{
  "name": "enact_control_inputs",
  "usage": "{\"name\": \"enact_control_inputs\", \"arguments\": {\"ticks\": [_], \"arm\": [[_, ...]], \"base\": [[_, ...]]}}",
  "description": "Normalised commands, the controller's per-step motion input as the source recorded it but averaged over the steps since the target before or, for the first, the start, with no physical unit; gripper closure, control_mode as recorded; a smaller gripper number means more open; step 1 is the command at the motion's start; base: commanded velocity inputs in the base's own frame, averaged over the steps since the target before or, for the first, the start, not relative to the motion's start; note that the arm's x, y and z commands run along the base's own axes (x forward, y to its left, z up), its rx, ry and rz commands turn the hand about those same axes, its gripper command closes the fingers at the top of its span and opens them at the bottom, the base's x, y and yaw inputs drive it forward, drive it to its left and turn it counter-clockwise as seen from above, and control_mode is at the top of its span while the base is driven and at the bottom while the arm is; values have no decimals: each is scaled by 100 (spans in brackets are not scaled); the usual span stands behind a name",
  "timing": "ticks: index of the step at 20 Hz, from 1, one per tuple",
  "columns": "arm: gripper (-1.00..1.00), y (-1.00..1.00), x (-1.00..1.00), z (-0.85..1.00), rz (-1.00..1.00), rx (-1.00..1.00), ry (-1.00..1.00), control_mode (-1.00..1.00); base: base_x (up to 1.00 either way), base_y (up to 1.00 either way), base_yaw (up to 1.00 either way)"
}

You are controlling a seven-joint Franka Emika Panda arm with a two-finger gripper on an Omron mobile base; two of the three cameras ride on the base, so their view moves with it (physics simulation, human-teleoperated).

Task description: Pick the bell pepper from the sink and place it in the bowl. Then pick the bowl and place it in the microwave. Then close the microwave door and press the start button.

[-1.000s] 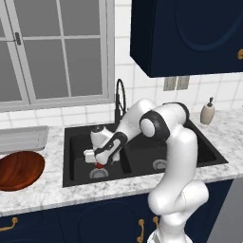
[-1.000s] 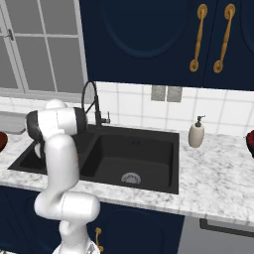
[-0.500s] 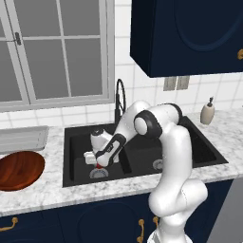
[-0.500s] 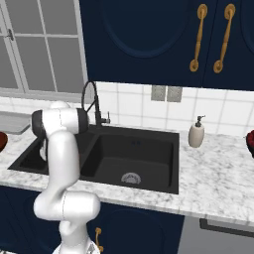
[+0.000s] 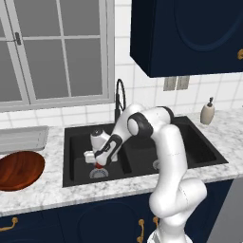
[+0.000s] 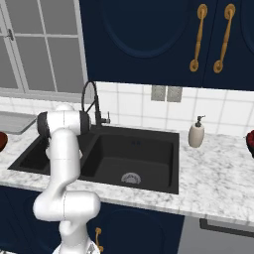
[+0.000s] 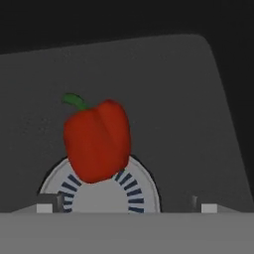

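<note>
The bell pepper (image 7: pixel 97 140) lay on the drain (image 7: pixel 101 195) in the sink (image 5: pixel 76 137); the bowl (image 5: pixel 20 170) sat empty. The tool (image 5: pixel 98 162) hung wide open, holding nothing.

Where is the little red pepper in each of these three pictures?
Left base view: the pepper is a red speck under the robot's hand, in the sink's left basin, by the drain.
Right base view: I cannot make it out; the arm stands in front of that basin.
Hand view: the pepper sits left of centre, overlapping the drain.
Shared landmark: the round steel drain of the basin.
</note>
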Motion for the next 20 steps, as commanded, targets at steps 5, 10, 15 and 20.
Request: {"name": "enact_control_inputs", "arguments": {"ticks": [5,10,15,20], "arm": [[-100,6,29,-24,0,0,0,-100],[-100,5,33,-23,0,0,0,-100],[-100,4,8,-29,0,0,0,-100],[100,0,-9,-42,0,0,0,-100]], "base": [[0,0,0],[0,0,0],[0,0,0],[0,0,0]]}}
